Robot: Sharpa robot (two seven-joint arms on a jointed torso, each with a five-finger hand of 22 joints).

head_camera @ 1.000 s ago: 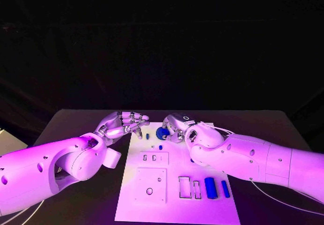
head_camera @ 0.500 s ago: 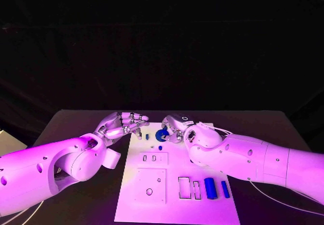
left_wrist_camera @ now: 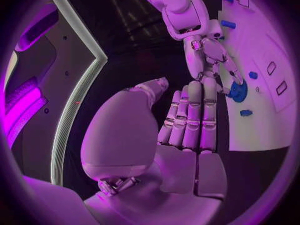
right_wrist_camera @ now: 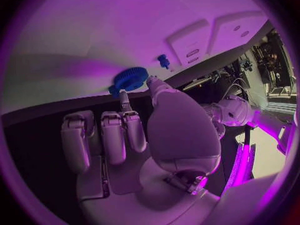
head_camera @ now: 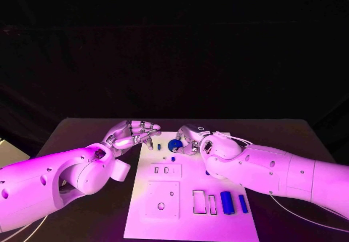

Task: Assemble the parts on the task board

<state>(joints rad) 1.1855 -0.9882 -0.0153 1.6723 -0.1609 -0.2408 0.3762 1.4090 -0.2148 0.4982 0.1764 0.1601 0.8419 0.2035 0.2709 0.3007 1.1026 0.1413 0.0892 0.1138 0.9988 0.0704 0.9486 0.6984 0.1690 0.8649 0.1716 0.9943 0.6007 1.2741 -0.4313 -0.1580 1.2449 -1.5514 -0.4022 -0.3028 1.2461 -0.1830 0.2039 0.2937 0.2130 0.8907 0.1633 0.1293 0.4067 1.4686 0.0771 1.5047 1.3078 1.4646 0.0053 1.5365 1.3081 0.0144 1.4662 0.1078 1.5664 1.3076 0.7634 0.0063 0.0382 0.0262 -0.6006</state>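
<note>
Left robot hand (head_camera: 132,133): it hangs over the black desk (head_camera: 87,131), just beside the far left corner of the flat white task board (head_camera: 190,222). Its fingers lie straight and close together. It holds nothing.

Right robot hand (head_camera: 192,138): it is over the far end of the task board. One fingertip (right_wrist_camera: 123,93) touches the round blue gear with small teeth (head_camera: 175,145). The other fingers are curled in. I cannot tell if it really grips the gear or just touches it.

Blue gear: it sits at the far end of the board, right at the right robot hand's fingertips, between the two robot hands.

Small blue peg (right_wrist_camera: 164,61): it stands on the board just left of the gear, below the left robot hand's fingertips.

Tiny blue piece (head_camera: 173,159): it lies on the board a bit nearer than the gear, below the right robot hand.

Blue rods: one thick blue rod (head_camera: 226,202) and one thin blue rod (head_camera: 243,203) lie side by side on the near part of the board, well apart from both robot hands, by the right arm.
</note>
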